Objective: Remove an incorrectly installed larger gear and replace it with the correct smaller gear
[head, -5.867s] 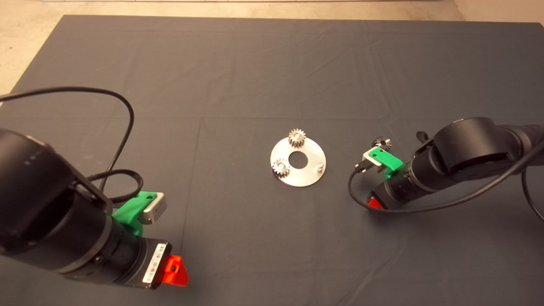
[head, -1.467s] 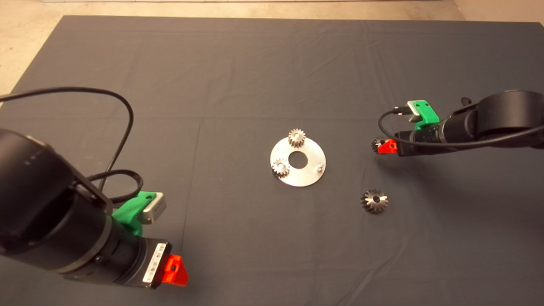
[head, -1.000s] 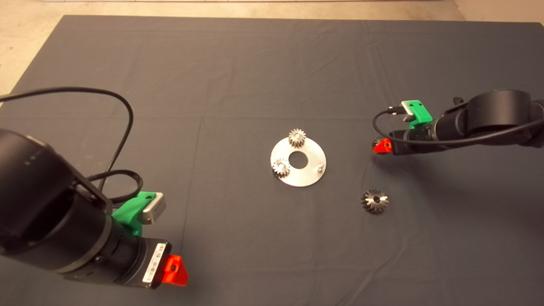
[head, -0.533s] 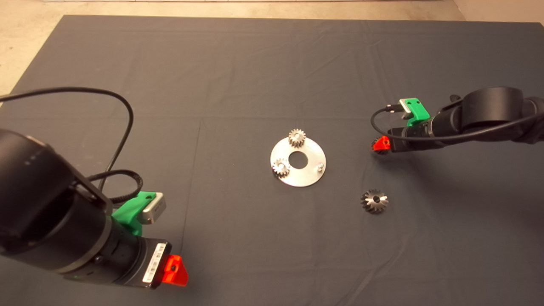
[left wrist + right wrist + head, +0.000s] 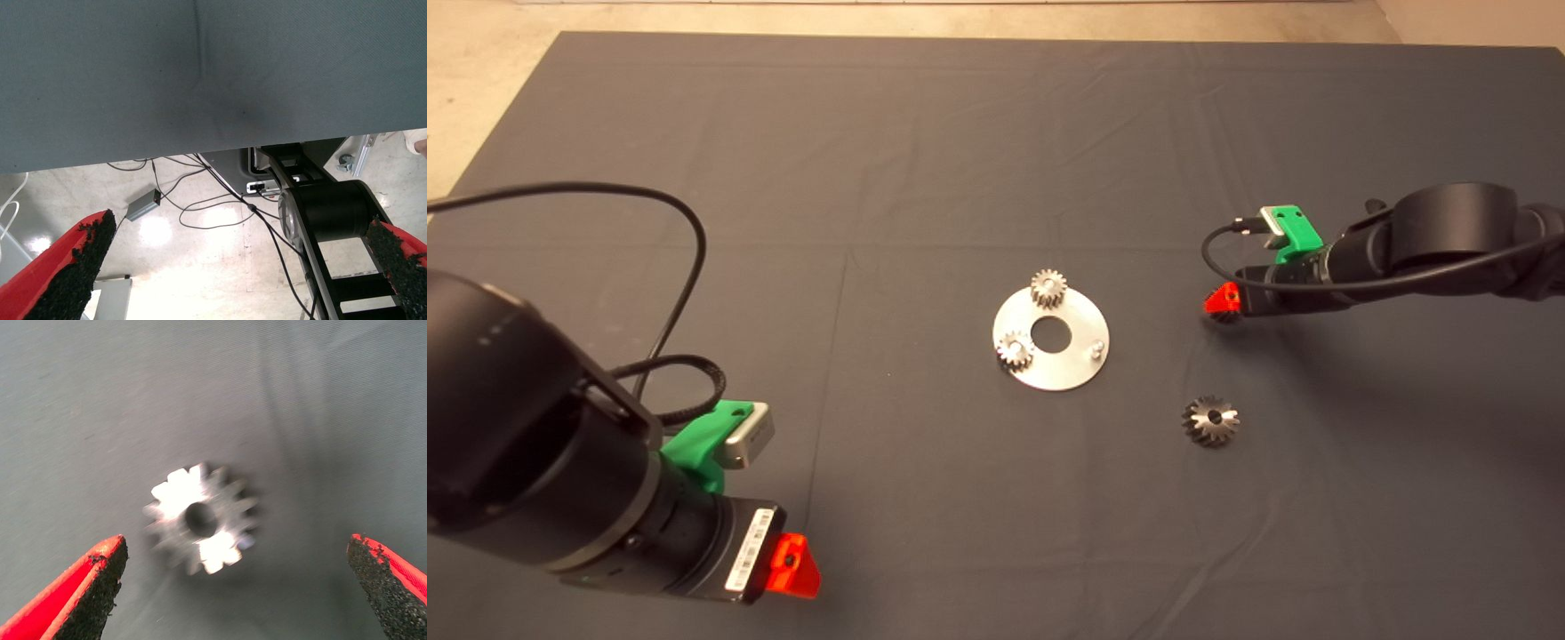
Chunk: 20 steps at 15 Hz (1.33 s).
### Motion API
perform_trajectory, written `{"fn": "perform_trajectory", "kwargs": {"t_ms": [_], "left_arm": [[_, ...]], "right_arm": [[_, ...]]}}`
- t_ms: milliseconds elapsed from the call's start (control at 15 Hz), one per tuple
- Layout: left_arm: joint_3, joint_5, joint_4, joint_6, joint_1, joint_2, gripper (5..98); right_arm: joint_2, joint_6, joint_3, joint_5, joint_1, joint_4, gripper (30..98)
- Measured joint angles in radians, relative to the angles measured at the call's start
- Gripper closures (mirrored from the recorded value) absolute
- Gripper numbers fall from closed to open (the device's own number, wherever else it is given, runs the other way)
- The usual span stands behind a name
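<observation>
Your left gripper waits spread at the mat's near left corner, holding nothing. Moving right, the round plate carries two pale gears and a bare peg, so the removal looks done. The larger gear lies flat on the mat, clear of the plate. Farther right, your right gripper hovers over the smaller gear, fingers wide on either side, nothing gripped yet. Pickup and seating remain. From above, that gear is almost wholly hidden under the gripper, and its teeth are blurred in the wrist view.
</observation>
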Motion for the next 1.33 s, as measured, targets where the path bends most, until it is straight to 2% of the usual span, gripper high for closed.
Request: {"fn": "perform_trajectory", "kwargs": {"t_ms": [600, 733, 933, 1067, 1267, 1333], "left_arm": [[0.000, 0.000, 0.000, 0.000, 0.000, 0.000, 6.1], [0.000, 0.000, 0.000, 0.000, 0.000, 0.000, 6.1], [0.000, 0.000, 0.000, 0.000, 0.000, 0.000, 6.1], [0.000, 0.000, 0.000, 0.000, 0.000, 0.000, 6.1], [0.000, 0.000, 0.000, 0.000, 0.000, 0.000, 6.1], [0.000, 0.000, 0.000, 0.000, 0.000, 0.000, 6.1]], "right_arm": [[0.028, -0.014, -0.022, 0.003, 0.000, 0.000, 43.0], [0.031, -0.015, -0.022, 0.004, -0.004, 0.000, 47.5], [0.033, -0.015, -0.022, 0.005, -0.020, 0.000, 48.1], [0.033, -0.015, -0.022, 0.004, -0.020, 0.000, 52.7], [0.033, -0.015, -0.022, 0.004, -0.029, 0.000, 54.6], [0.033, -0.015, -0.022, 0.004, -0.031, 0.000, 57.9]]}}
